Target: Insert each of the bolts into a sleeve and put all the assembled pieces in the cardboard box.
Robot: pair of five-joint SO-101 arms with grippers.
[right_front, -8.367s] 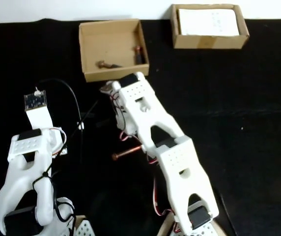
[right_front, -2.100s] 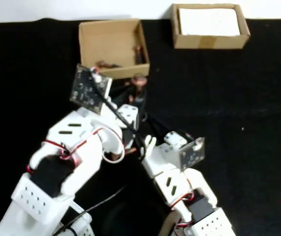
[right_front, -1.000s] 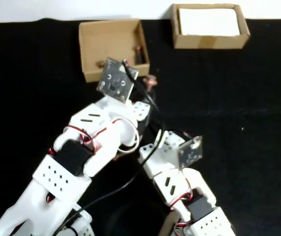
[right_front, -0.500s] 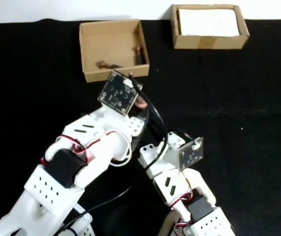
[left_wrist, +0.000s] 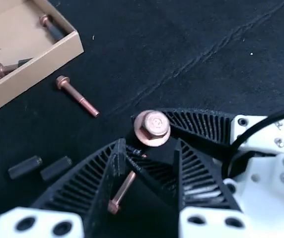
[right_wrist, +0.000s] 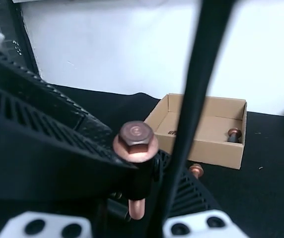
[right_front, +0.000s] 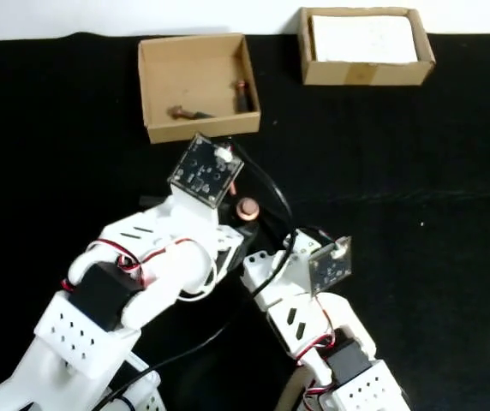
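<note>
A copper hex-headed bolt [right_front: 247, 209] sits near the middle of the high frame, just below the left arm's camera board. Its long axis is upright, with the flanged head on top. The shank runs down through a short black cylindrical sleeve [right_wrist: 141, 182], and the threaded tip shows beneath it. The right tool [right_wrist: 144, 171] is closed narrowly around that sleeve. The left tool [left_wrist: 151, 148] sits right at the head with its black ribbed fingers a little apart and nothing visibly gripped.

In the upper left of the high frame, the open brown cardboard box [right_front: 194, 130] holds two assembled pieces [right_front: 185, 112] lying flat. On the black cloth table [right_front: 416, 171] just beside the box corner, a loose copper bolt [left_wrist: 77, 96] lies flat with its head toward the box. Two spare black sleeves [left_wrist: 25, 167] lie side by side near it. Another copper bolt [left_wrist: 122, 191] lies flat under the left tool. A second cardboard box holding white paper [right_front: 399, 73] stands at the upper right.
</note>
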